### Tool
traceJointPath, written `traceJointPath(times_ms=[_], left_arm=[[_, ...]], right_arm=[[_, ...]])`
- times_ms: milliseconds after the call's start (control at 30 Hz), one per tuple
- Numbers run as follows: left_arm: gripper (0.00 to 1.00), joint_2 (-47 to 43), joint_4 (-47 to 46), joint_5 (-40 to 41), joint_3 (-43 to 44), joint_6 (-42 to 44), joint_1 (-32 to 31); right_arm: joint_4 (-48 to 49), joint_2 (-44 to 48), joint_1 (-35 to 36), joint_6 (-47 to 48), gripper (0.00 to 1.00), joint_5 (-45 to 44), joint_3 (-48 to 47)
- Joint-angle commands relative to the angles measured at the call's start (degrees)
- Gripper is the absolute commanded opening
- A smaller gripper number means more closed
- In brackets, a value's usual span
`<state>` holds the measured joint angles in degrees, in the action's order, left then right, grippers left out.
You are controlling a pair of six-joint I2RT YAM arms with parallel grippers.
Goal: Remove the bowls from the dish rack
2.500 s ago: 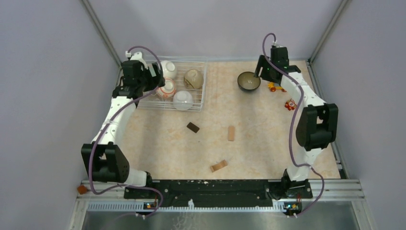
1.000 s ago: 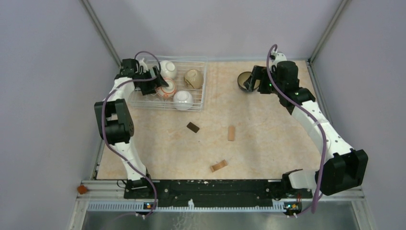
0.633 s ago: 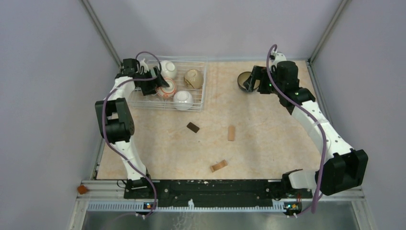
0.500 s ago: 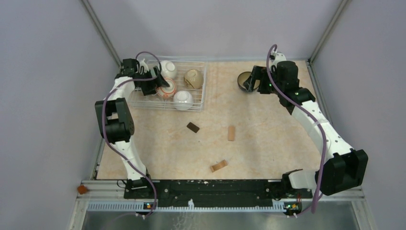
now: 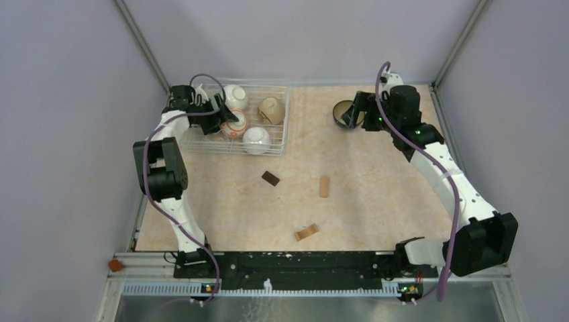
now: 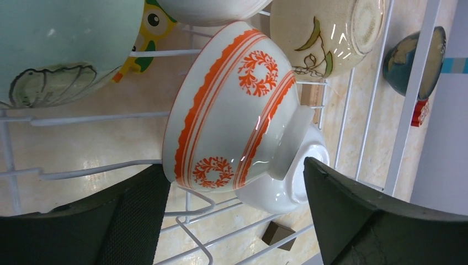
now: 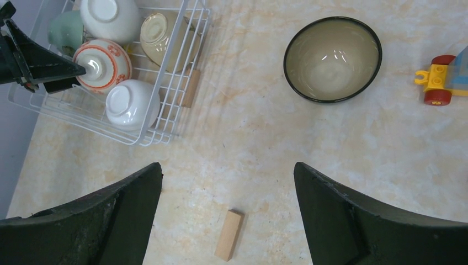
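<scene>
The dish rack [image 5: 287, 114] stands at the back left. It holds an orange-red patterned bowl [image 5: 235, 123], two white bowls [image 5: 235, 96] [image 5: 256, 139] and a tan bowl [image 5: 271, 109]. My left gripper [image 5: 223, 115] is open inside the rack. In the left wrist view its jaws stand either side of the tilted orange bowl [image 6: 237, 110], with the gripper [image 6: 236, 168] around its lower side. A pale-green bowl [image 6: 55, 49] lies beside it. A dark bowl [image 7: 332, 58] sits upright on the table. My right gripper [image 7: 227, 165] hovers open and empty above the table, near it.
A wooden block [image 7: 229, 234] lies below the right gripper. A dark block [image 5: 270, 178] and two tan blocks [image 5: 324, 186] [image 5: 306, 232] lie mid-table. A toy vehicle [image 7: 441, 83] sits right of the dark bowl. Walls close in the back and both sides.
Since 2.5 s ago both arms have swung into new postures, and the right gripper now partly hides the dark bowl from above. Over the last second the left gripper has barely shifted.
</scene>
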<state>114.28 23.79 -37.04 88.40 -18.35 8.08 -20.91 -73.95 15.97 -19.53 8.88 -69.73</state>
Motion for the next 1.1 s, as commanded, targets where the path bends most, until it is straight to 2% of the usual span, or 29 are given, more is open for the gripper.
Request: traceJointPath(times_ms=[0,167,400,833,1067], left_arm=[[0.89,-2.14,-6.31,0.71,-0.41,-1.04,-1.98],[0.81,-1.95,-6.14,2.98,0.47,-1.51,-2.15],[0.67,-3.52,-6.84,2.14,0.46,-1.75,-2.98],[0.59,-8.65,-6.02,3.8,0.16,-0.2,-5.24],[0.58,-11.29,-6.6,4.39,-0.32,0.72,-5.59]], right_arm=[[1.42,2.23,0.19,0.46,0.88,-0.01,-0.06],[0.71,2.46,0.2,0.88,0.88,-0.22,-0.05],[0.6,2.53,0.2,1.25,0.88,-0.3,0.01],[0.69,2.66,0.18,1.42,0.87,0.08,0.05],[1.17,2.62,0.25,1.38,0.87,0.64,0.31]])
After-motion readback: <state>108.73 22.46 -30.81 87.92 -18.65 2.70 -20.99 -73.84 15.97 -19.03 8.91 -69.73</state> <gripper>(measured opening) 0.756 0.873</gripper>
